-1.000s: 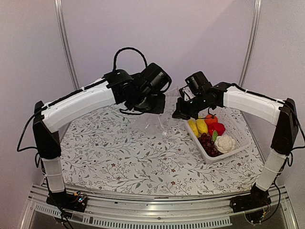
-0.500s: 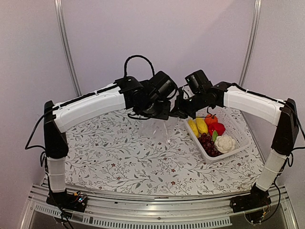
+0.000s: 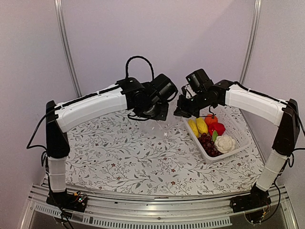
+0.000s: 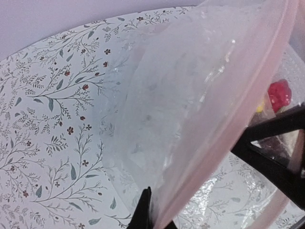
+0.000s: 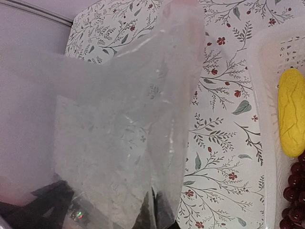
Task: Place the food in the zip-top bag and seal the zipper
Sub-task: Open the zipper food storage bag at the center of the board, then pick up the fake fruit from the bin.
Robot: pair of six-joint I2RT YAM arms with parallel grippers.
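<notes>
Both my grippers pinch the mouth of the clear bag, held up over the far middle of the table.

My left gripper (image 3: 161,116) and right gripper (image 3: 181,113) sit close together, each clamped on the bag (image 4: 181,119), which hangs crumpled below them. Its pink zipper (image 4: 252,100) slants past my left finger. The food lies in the white basket (image 3: 209,160) just right of the bag: yellow pieces (image 3: 199,126), pumpkin (image 3: 210,119), pepper (image 3: 218,128), grapes (image 3: 208,143), cauliflower (image 3: 225,143). Flowered table (image 3: 119,148) spreads left and near; the basket's left rim is near the bag.
</notes>
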